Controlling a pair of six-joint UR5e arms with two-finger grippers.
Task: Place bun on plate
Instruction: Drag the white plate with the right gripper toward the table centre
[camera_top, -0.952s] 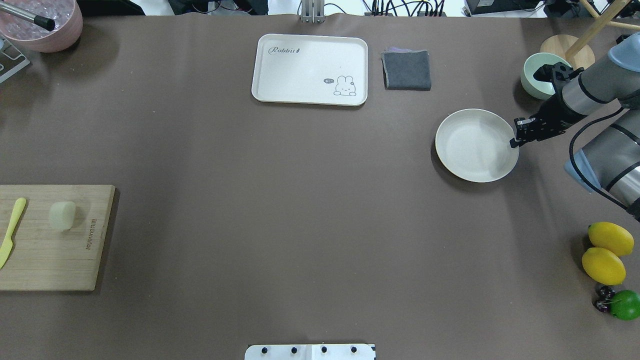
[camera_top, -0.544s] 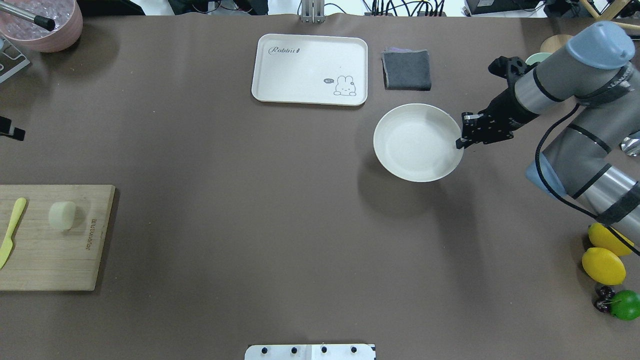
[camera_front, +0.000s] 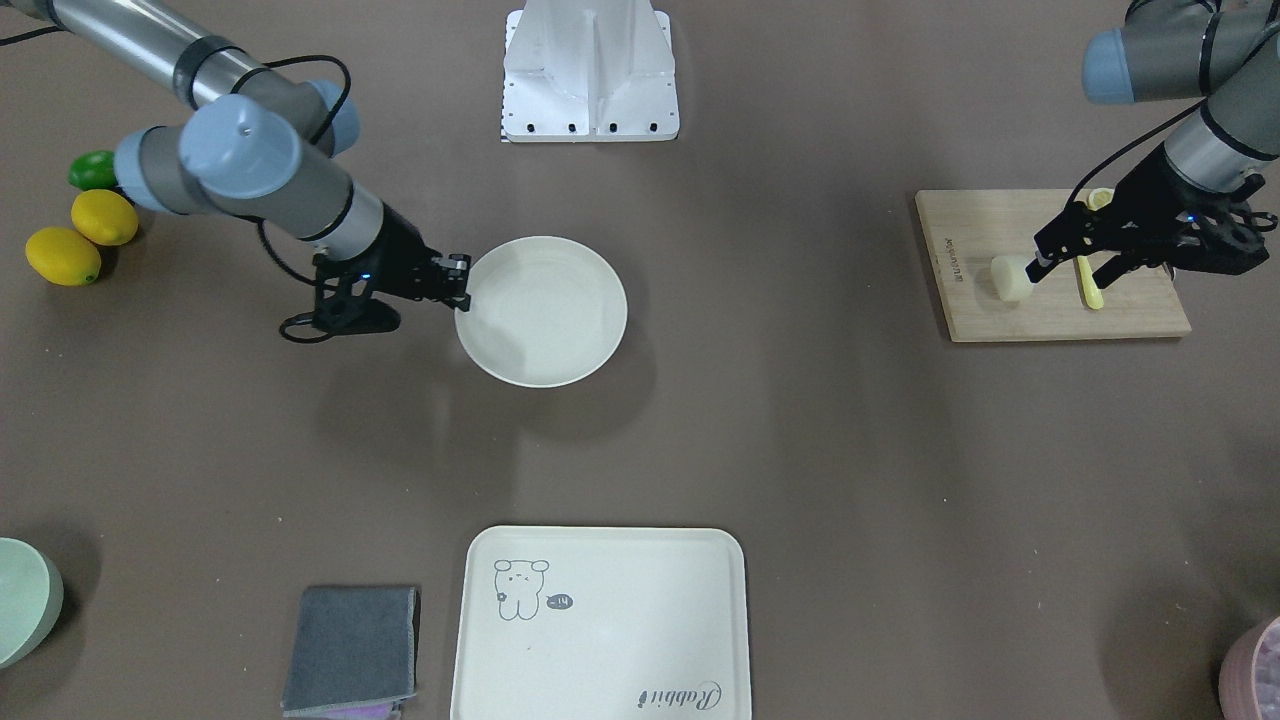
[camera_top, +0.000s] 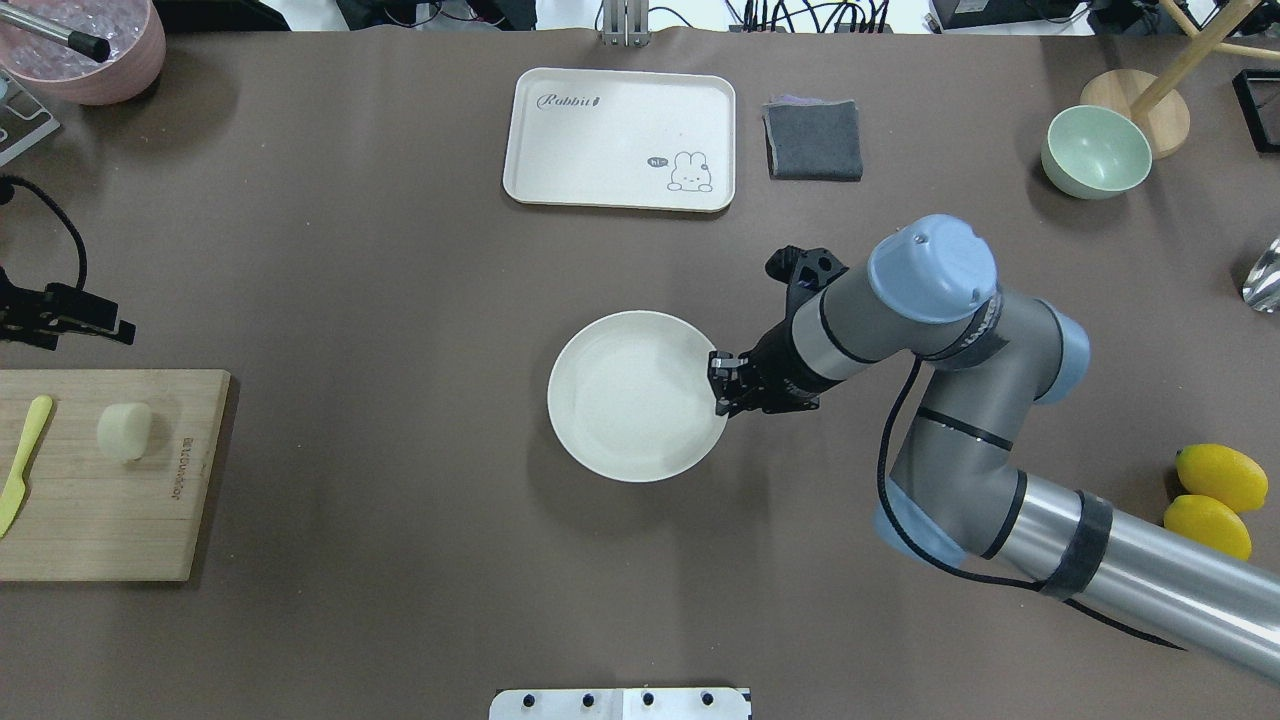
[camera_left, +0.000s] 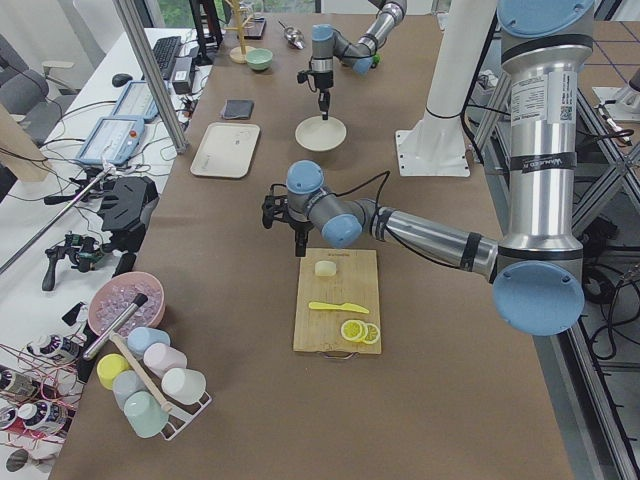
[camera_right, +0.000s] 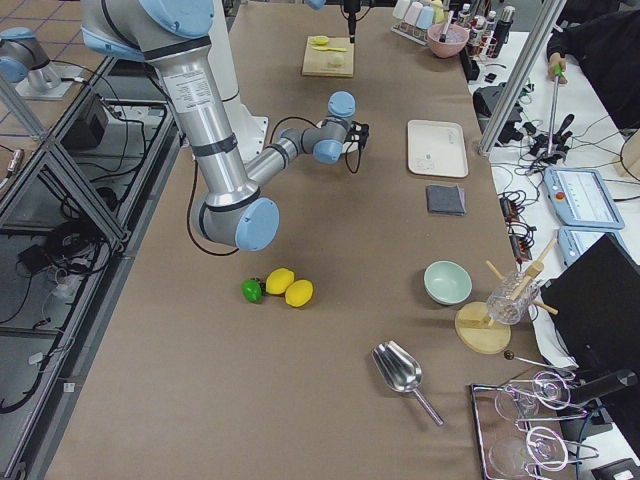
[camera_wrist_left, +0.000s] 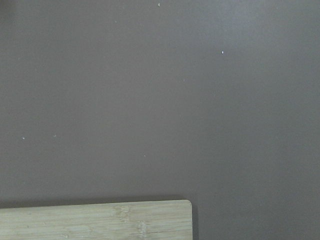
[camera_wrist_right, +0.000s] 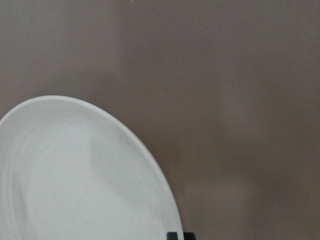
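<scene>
Right end effector (camera_top: 722, 388) pinches the plate (camera_top: 620, 420) by its rim. Left end effector (camera_front: 1069, 275), spread, hovers near the bun (camera_front: 1008, 278).

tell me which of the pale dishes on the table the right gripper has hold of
The round cream plate in mid-table: the right gripper is shut on its rim. The rectangular rabbit tray and the green bowl stand apart, untouched.

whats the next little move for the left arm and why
Probably bring the left gripper over the bun on the cutting board: its wrist view shows mostly table, only the board's corner, and the right gripper holds the plate.
</scene>
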